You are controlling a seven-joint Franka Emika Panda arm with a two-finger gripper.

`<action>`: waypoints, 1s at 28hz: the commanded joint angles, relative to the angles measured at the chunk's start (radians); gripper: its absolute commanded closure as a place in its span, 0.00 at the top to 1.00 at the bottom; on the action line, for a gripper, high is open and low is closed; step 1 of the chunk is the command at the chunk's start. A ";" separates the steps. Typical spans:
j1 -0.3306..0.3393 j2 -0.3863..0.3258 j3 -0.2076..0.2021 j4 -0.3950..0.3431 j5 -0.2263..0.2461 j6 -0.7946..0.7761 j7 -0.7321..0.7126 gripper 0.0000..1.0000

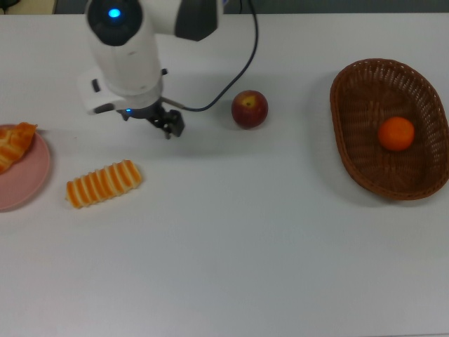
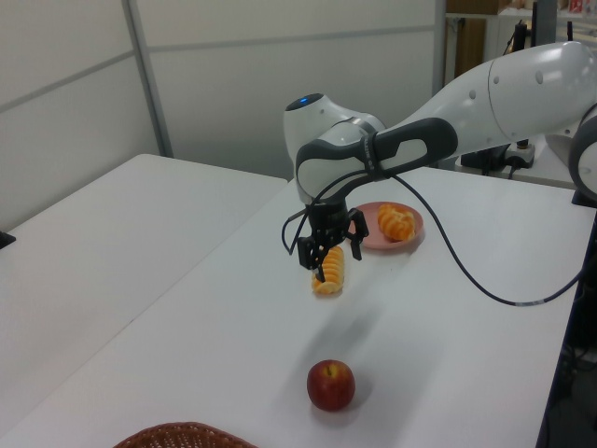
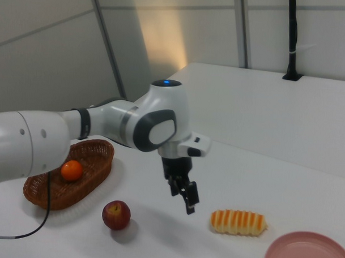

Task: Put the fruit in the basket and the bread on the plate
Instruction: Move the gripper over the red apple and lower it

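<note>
A white robot arm reaches over a white tabletop [image 1: 231,239]. Its black claw [image 2: 330,254] hangs above the surface with its fingers spread apart and nothing between them. In the top view the claw sits between the ridged loaf [image 1: 104,183] and the apple [image 1: 250,109], apart from both.

The ridged loaf, log-shaped with pale stripes, lies bare on the tabletop just beside the pink plate [image 1: 21,184], at the top view's left edge. The braided loaf [image 1: 14,145] rests on that plate. In the left view the claw appears in front of the ridged loaf, but the top view shows them apart.

The dark red apple, with a yellow patch, stands alone near the middle of the tabletop. The orange [image 1: 396,133] lies inside the brown wicker basket [image 1: 365,98], at the top view's right. A black cable [image 1: 238,70] trails from the arm.
</note>
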 commanded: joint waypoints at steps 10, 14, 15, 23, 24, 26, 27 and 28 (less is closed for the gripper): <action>0.191 -0.157 -0.016 -0.217 -0.039 0.001 -0.094 1.00; 0.239 -0.158 -0.016 -0.249 -0.053 0.018 -0.094 1.00; 0.248 -0.157 -0.016 -0.254 -0.056 0.023 -0.096 1.00; 0.314 -0.157 -0.016 -0.275 -0.066 0.052 -0.085 1.00; 0.319 -0.157 -0.016 -0.275 -0.066 0.053 -0.084 1.00; 0.330 -0.157 -0.016 -0.275 -0.066 0.056 -0.082 1.00; 0.340 -0.157 -0.016 -0.274 -0.066 0.058 -0.074 1.00; 0.345 -0.157 -0.016 -0.274 -0.066 0.058 -0.068 1.00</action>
